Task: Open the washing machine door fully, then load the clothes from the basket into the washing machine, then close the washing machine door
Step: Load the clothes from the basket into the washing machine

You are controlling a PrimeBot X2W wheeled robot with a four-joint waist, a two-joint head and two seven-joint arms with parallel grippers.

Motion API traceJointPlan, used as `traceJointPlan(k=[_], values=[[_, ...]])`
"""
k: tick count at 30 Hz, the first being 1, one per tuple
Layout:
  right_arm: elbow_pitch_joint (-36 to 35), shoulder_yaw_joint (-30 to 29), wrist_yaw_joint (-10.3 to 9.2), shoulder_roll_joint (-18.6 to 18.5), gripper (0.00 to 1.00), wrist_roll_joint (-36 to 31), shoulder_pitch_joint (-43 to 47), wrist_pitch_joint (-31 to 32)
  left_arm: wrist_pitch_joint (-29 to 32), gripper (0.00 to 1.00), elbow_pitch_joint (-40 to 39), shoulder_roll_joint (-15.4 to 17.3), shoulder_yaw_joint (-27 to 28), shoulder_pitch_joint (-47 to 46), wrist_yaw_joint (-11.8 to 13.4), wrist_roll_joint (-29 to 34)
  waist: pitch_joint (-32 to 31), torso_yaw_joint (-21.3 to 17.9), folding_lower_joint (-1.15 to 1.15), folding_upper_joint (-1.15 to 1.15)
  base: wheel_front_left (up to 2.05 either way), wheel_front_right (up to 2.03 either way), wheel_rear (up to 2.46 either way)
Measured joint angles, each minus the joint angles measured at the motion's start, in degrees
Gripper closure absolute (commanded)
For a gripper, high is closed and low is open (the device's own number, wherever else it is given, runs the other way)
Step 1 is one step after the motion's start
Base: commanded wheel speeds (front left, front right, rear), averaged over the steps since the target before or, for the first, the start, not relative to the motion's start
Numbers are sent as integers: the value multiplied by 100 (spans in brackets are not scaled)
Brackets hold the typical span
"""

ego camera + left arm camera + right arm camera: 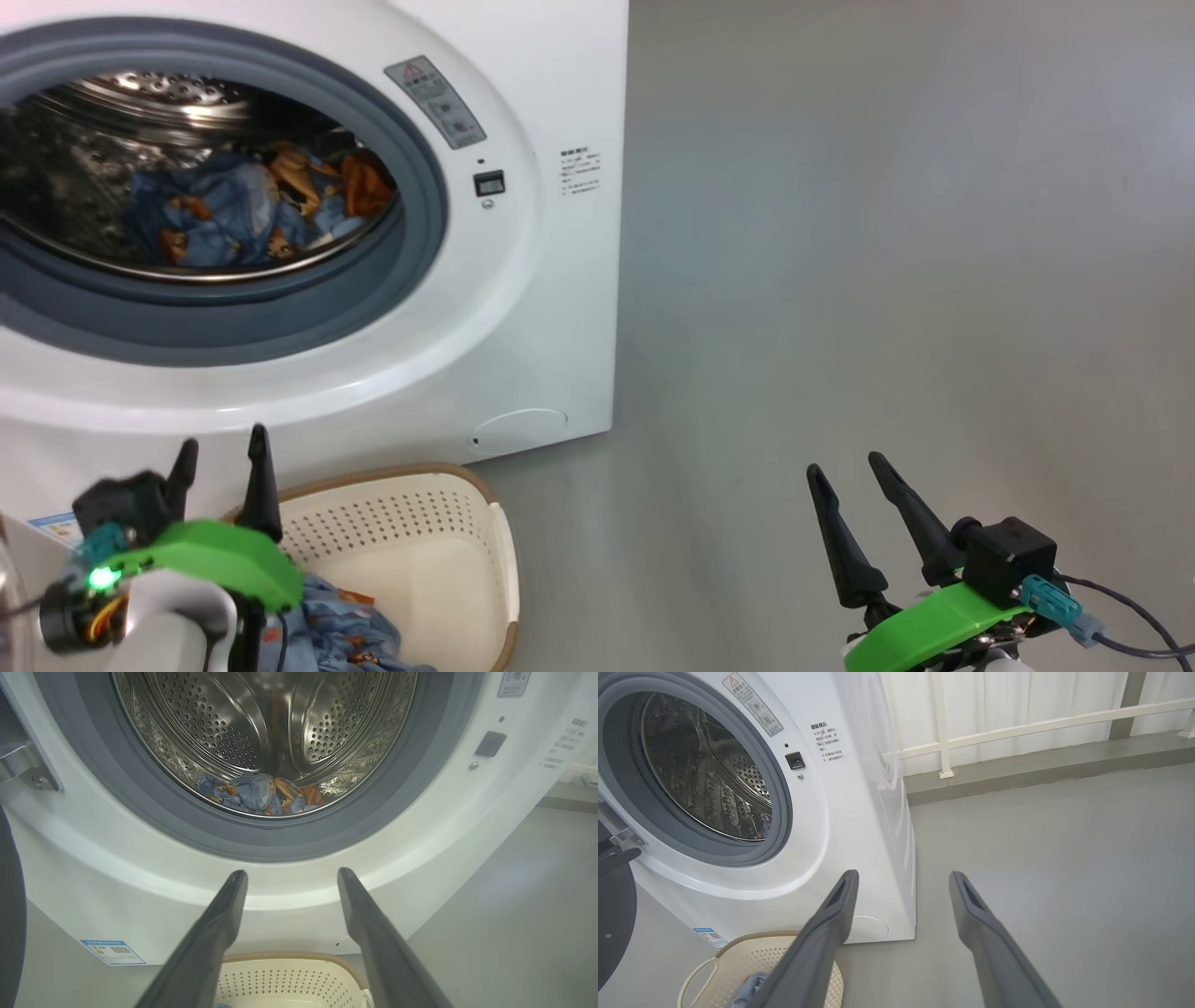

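Note:
The white washing machine [523,308] stands with its mouth uncovered. Its door [614,914] hangs swung out at the left edge, seen as a dark ring [9,914]. Blue and orange clothes [243,210] lie in the steel drum [261,723]. More blue cloth [331,635] sits in the cream basket [439,551] on the floor in front of the machine. My left gripper [224,457] is open and empty, hovering above the basket's left end, its fingers aimed at the machine front [292,875]. My right gripper [854,471] is open and empty over bare floor, to the right of the basket.
Grey floor [887,280] stretches to the right of the machine. A white railing and wall [1017,723] run behind it, above a low grey kerb. A blue label [112,952] marks the machine's base.

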Motion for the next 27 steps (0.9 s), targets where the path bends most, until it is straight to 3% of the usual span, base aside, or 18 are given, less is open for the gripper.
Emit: traceJointPlan(k=[9, 21, 27], values=[[-51, -54, 0, -55, 0, -94, 63, 0, 0, 0, -883, -1, 170, 916, 170, -36, -126, 178, 0, 0, 0, 0, 0], [-99, -76, 0, -189, 0, -151, 175, 0, 0, 0, -1761, 15, 344, 2058, 160, 103, -288, 231, 0, 0, 0, 0, 0], [-114, -80, 0, -247, 0, -152, 198, 0, 0, 0, -2126, -153, 506, 2480, 118, 221, -345, 258, 0, 0, 0, 0, 0]])
